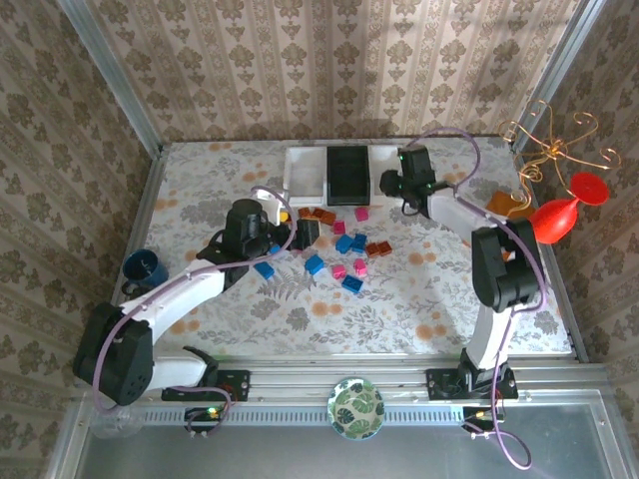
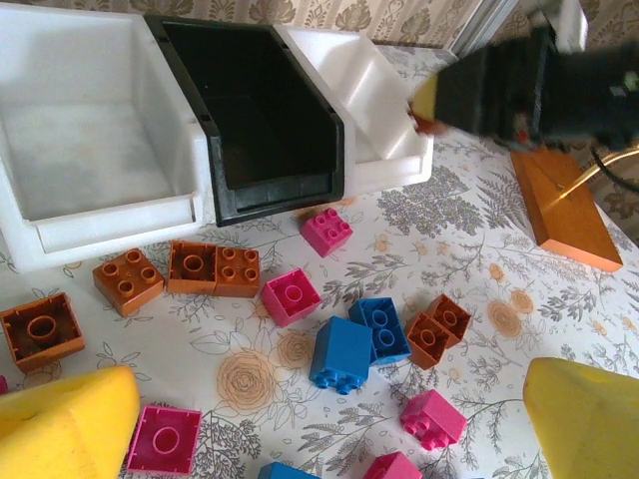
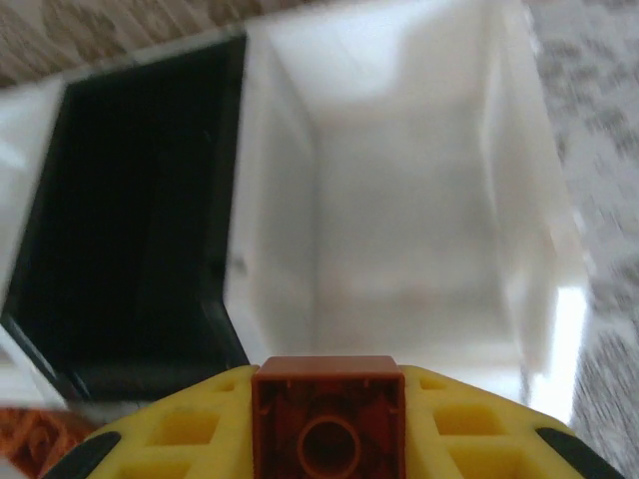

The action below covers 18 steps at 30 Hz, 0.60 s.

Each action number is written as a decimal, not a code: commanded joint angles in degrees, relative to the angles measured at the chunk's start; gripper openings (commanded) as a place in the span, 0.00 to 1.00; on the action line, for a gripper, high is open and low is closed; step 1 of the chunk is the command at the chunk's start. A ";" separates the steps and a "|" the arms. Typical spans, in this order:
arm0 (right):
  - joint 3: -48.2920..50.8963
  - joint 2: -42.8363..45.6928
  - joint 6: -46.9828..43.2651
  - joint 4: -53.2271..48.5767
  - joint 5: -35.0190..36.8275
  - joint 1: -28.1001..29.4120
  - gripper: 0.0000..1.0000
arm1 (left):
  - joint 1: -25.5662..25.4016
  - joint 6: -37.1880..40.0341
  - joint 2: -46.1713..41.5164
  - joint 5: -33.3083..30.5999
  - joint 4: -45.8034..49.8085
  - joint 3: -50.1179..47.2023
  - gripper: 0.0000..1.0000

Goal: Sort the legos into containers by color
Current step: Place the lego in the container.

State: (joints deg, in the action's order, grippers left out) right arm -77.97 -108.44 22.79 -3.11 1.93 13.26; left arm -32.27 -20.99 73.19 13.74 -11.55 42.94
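Note:
Three containers stand in a row at the back: a white tray [image 1: 300, 172], a black tray [image 1: 347, 170] and a second white tray [image 1: 383, 157]. My right gripper [image 3: 329, 429] is shut on a brown-orange lego [image 3: 329, 414] and hovers over the near edge of the right white tray [image 3: 399, 200], beside the black one [image 3: 130, 230]. Blue [image 2: 342, 351], pink [image 2: 291, 296] and brown-orange [image 2: 128, 280] legos lie scattered on the table in front of the trays. My left gripper [image 2: 329, 439] hangs open above them, holding nothing, its yellow fingers [image 2: 70, 429] wide apart.
A flat orange-brown block [image 2: 564, 205] lies right of the trays. A dark blue cup [image 1: 145, 267] sits at the left edge. A red vase [image 1: 559, 215] and a gold wire ornament [image 1: 549, 150] stand at the far right.

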 commanded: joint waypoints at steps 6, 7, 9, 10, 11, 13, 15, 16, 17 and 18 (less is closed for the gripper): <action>-23.77 -17.55 0.97 -5.17 1.78 -2.37 0.38 | -0.77 0.97 -0.85 0.24 1.37 2.27 1.00; -25.50 -18.01 0.59 -6.20 1.74 -2.55 0.42 | -0.85 1.11 -1.01 0.23 1.91 2.19 1.00; -26.16 -16.88 -0.42 -6.88 1.97 -2.58 0.49 | -0.86 1.39 -1.35 -0.25 2.71 1.90 1.00; -25.08 -15.32 -0.99 -6.69 1.82 -2.55 0.52 | -0.86 1.61 -1.60 -0.73 3.06 1.59 1.00; -23.27 -13.64 -1.19 -6.15 1.38 -2.54 0.54 | -0.86 1.73 -1.81 -1.04 3.17 1.30 1.00; -16.45 -8.17 -1.17 -3.15 -0.74 -2.45 0.59 | -0.80 2.16 -2.24 -1.90 3.29 0.34 1.00; -9.30 -2.74 -1.01 -1.40 -2.95 -1.96 0.62 | -0.70 2.36 -2.43 -2.47 3.50 -0.43 1.00; -4.78 0.60 -1.06 -1.04 -3.45 -1.47 0.63 | -0.63 2.51 -2.44 -2.49 3.91 -0.80 1.00; -0.58 3.68 -1.03 -0.63 -3.50 -0.85 0.64 | -0.60 2.70 -2.60 -2.27 4.22 -1.16 1.00; 4.54 7.32 -0.98 -0.11 -3.59 0.04 0.64 | -0.53 2.92 -2.81 -1.85 4.74 -1.66 1.00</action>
State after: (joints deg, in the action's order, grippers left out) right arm -81.32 -109.84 22.33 -4.64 0.60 11.35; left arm -32.71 -19.86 71.70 12.23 -8.60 42.72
